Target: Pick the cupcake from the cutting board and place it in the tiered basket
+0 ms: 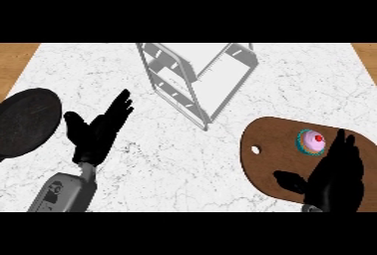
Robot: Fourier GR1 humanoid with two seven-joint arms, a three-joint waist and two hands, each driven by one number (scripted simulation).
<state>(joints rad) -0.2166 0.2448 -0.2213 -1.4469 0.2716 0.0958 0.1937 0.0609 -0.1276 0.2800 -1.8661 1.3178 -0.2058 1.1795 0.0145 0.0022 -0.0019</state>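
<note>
A cupcake (312, 141) with pink icing, a red cherry and a teal wrapper sits on the brown wooden cutting board (269, 159) at the right. My right hand (335, 177) hovers over the board's near right part, fingers straight and pointing toward the cupcake, fingertips just right of it and apart from it. The grey wire tiered basket (197, 77) stands at the back centre of the marble counter. My left hand (99, 129) is open at the left, fingers up, holding nothing.
A black round pan or plate (26, 122) lies at the left edge, close to my left hand. Wooden surfaces (15, 55) show beyond the counter at both back corners. White marble counter (184, 164) spreads between the hands.
</note>
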